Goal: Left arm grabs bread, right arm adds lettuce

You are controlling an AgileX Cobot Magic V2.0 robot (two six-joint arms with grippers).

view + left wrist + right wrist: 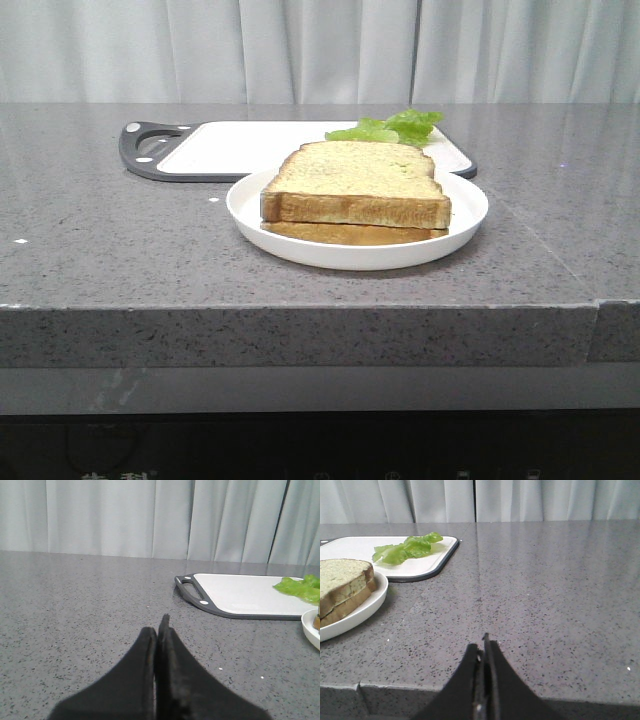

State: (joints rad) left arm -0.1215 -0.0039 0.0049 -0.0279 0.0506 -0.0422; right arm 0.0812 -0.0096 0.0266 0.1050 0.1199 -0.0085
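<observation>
The bread (358, 183), a thick golden slice with dark crust, lies on a thinner slice (345, 233) on a white plate (300, 248) in the middle of the counter; it also shows in the right wrist view (342, 581). The lettuce (392, 129) lies on the white cutting board (240, 146) behind the plate, and shows in both wrist views (299, 587) (407, 548). My left gripper (158, 626) is shut and empty, low over the counter, left of the board. My right gripper (481, 645) is shut and empty at the counter's front edge, right of the plate. Neither gripper shows in the front view.
The cutting board has a dark grey rim and a handle hole (150, 143) at its left end. The grey speckled counter (100, 230) drops off at its front edge (300, 310). Pale curtains (320, 50) hang behind.
</observation>
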